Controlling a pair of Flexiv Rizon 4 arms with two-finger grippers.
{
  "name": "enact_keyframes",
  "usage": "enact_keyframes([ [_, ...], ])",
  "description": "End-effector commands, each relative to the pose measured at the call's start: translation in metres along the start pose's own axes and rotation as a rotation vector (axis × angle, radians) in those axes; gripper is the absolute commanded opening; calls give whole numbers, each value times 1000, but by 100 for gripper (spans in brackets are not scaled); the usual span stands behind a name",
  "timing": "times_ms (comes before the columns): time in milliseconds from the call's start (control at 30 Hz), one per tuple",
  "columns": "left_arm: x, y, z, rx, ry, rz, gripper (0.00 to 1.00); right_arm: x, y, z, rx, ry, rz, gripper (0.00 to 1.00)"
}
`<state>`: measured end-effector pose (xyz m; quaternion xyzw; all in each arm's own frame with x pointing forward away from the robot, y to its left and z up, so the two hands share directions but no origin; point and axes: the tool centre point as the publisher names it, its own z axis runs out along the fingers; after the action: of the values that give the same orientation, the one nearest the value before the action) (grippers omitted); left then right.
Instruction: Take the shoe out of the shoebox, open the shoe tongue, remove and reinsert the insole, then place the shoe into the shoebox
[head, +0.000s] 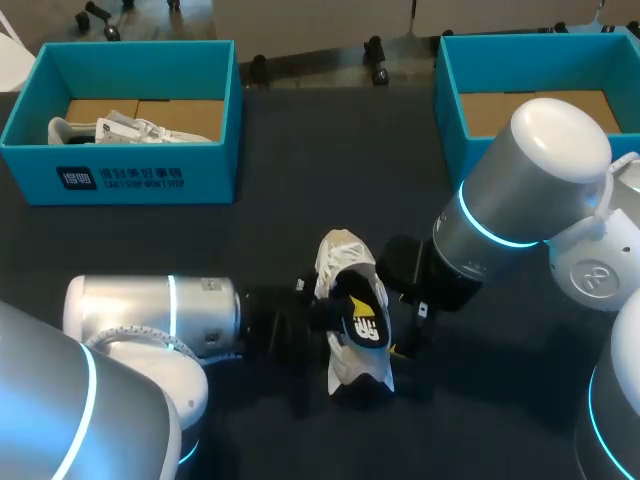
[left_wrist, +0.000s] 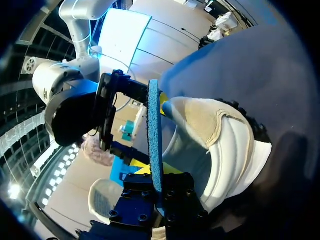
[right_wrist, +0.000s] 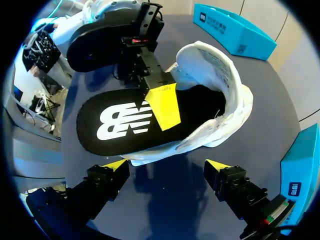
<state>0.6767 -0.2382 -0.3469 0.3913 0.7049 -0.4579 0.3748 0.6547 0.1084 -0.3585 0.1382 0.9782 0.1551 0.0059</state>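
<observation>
The dark desk (head: 300, 150) is carrying 2 open blue boxes at its far side, the left shoebox (head: 140, 178) and the right shoebox (head: 447, 90) (well apart), while a white shoe (head: 345, 262) is resting nearer the front.

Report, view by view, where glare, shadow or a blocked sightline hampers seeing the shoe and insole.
Head view: glare on the right arm, on its pale shell; both dark wrists crowd the white fabric shoe. Left wrist view: the black-topped insole, edge-on in the left gripper, splits the sightline. Right wrist view: evenly lit, the insole's logo plain.
</observation>
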Motion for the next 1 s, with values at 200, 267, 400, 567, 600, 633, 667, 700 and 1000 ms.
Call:
enact_keyframes([
  [200,-7,-8,-8,-4,30,-67,26,1,0,1,-1,-2,1,100],
  [267,-8,-12,-11,-3,38,-75,30,1,0,1,-1,-2,1,100],
  [400,-9,-20,-17,3,50,-90,32,1,0,1,-1,-2,1,100],
  [567,-12,-28,-22,20,48,-111,29,1,0,1,-1,-2,1,100],
  [600,-13,-29,-23,21,49,-111,30,1,0,1,-1,-2,1,100],
  [633,-13,-30,-24,21,50,-110,30,1,0,1,-1,-2,1,100],
  [667,-13,-31,-24,25,58,-119,30,1,0,1,-1,-2,1,100],
  [700,-13,-33,-24,24,58,-119,29,1,0,1,-1,-2,1,100],
  [1000,-2,-36,-16,33,67,-62,0,1,0,1,-1,-2,1,100],
])
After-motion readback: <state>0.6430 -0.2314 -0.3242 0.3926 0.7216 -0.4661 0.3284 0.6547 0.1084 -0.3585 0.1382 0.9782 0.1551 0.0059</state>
